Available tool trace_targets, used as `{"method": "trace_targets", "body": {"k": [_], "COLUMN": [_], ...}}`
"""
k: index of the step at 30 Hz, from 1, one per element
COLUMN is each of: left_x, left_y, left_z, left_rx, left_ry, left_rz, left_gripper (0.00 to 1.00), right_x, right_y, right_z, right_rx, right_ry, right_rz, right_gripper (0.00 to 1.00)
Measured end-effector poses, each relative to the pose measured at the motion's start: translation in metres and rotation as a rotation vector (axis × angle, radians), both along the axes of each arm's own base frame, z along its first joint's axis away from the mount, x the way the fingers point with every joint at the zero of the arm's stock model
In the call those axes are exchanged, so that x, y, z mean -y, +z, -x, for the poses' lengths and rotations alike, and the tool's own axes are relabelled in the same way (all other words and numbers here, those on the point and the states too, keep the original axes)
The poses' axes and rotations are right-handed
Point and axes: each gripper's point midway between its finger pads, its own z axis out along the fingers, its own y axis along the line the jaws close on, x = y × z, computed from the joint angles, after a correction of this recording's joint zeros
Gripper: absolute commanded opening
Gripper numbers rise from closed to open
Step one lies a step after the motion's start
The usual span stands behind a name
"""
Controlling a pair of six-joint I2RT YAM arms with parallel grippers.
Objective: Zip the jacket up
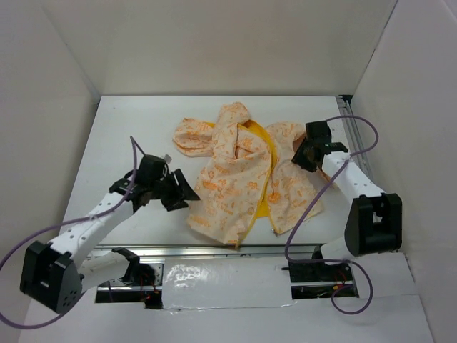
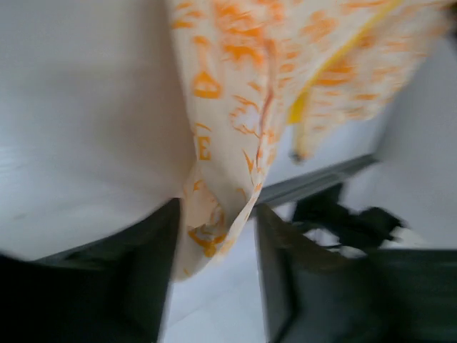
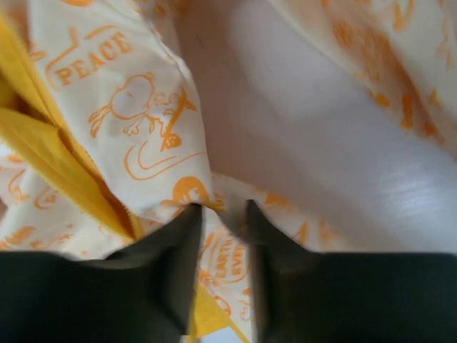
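A: Left gripper (image 2: pixel 216 214) first: what sits between its fingers?
B: Cream cloth, a fold from the left edge of the jacket (image 1: pixel 235 179), right in the gap. That view is smeared, but the fingers stand apart, merely straddling it.
A: And the right gripper (image 3: pixel 221 207)?
B: Fingers almost together, a pucker of printed cloth at the tips. I judge it to be opening, letting go of the jacket, out by the right-hand sleeve.
A: Where does the garment lie?
B: Spread on the table (image 1: pixel 121 128) between the two arms, front open, yellow lining (image 1: pixel 262 196) showing. Hem towards the arm bases, just beyond the metal rail (image 1: pixel 214 249); hood end (image 1: pixel 234 114) pointing away.
A: So the zip runs near to far?
B: Yes. The yellow zipper strip (image 2: pixel 335 61) goes from the hem away towards the collar, bending a little. Its bottom end is at the near hem, to the right of the left gripper and nearer to it than to the right one, which is farther up the garment. Joining the zip starts at that near end, so the left arm looks better placed
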Motion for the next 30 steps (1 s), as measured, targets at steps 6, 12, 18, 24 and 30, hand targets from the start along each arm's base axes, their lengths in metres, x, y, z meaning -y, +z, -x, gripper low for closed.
{"method": "trace_targets", "body": {"k": [6,12,18,24,30], "left_x": [-0.025,0.004,0.085,0.125,0.134], "left_y": [-0.077,-0.031,-0.030,-0.093,-0.120], "left_z": [0.032,0.005,-0.024,-0.053,-0.103], "left_rx": [-0.279,-0.055,0.090,-0.002,-0.060], "left_ry": [0.101,0.004,-0.275,-0.393,-0.350], "left_rz": [-0.242,-0.258,-0.266,-0.323,-0.326], "left_gripper": [0.99,0.99,0.99,0.99,0.99], "right_x": [0.005,-0.017,-0.041,-0.047,-0.053], "right_y": [-0.017,0.004,-0.064,-0.087,-0.106], "right_z": [0.025,0.038,0.094,0.107,0.089], "right_rx": [-0.083,0.013,-0.159,-0.232,-0.300], "right_ry": [-0.035,0.007,0.117,0.134,0.131], "right_rz": [0.086,0.070,-0.007,-0.034,-0.038], "right_gripper": [0.99,1.00,1.00,1.00,0.99]}}
